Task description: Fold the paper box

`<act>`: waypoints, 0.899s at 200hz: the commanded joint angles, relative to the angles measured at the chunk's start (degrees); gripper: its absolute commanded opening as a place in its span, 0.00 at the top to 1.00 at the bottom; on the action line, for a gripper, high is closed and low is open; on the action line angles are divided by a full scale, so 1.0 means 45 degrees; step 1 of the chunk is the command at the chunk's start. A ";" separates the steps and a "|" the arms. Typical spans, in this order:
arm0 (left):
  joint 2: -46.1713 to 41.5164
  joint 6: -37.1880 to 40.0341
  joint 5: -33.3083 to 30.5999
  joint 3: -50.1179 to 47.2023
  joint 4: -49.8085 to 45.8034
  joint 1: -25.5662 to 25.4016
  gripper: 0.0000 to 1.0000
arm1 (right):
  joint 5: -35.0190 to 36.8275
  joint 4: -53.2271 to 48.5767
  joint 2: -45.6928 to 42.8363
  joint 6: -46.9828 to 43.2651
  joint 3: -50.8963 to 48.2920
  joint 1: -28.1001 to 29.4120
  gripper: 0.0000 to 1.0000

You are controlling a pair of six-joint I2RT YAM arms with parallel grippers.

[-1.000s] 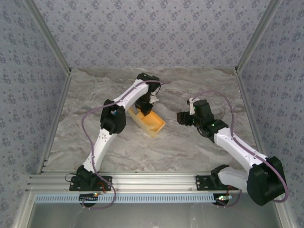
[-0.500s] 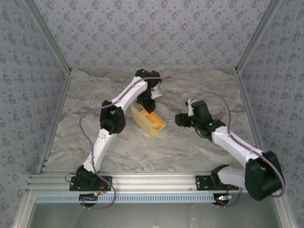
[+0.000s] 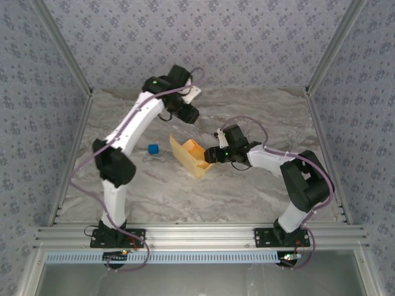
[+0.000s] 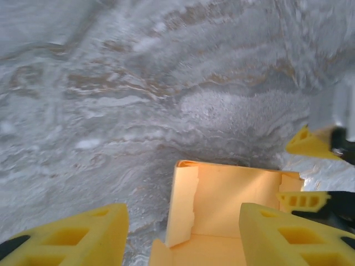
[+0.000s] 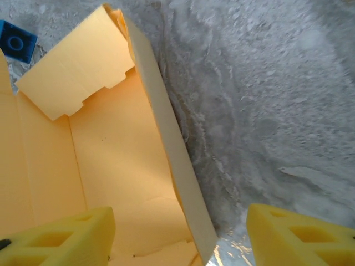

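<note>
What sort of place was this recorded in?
Probably a purpose-built robot test cell: patterned walls enclose a marble-look tabletop, with an aluminium rail carrying the arm bases.

My grey marbled counter [image 3: 185,200] carried the half-folded paper box [image 3: 194,158] at centre frame, with a small blue block [image 3: 153,148] lying left of it.

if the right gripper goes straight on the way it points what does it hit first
Most likely the paper box: its side wall stands right ahead, in line with the gap of the open right gripper. How close is hard to judge.
</note>
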 commanded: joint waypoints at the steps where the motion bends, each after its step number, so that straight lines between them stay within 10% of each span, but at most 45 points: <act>1: -0.2367 -0.1539 0.0107 -0.2900 0.2875 0.0615 0.45 | -0.0893 0.0155 0.0072 0.0419 0.0006 0.0256 0.37; 85: -0.9965 -0.5245 -0.0657 -1.3733 0.8523 0.3841 0.38 | -0.1835 0.1848 -0.0638 0.2055 -0.1446 0.2280 0.40; 180: -1.1225 -0.5618 -0.1079 -1.6254 0.9326 0.4311 0.37 | -0.1560 -0.0504 -0.0170 -0.2955 0.1053 0.0245 0.33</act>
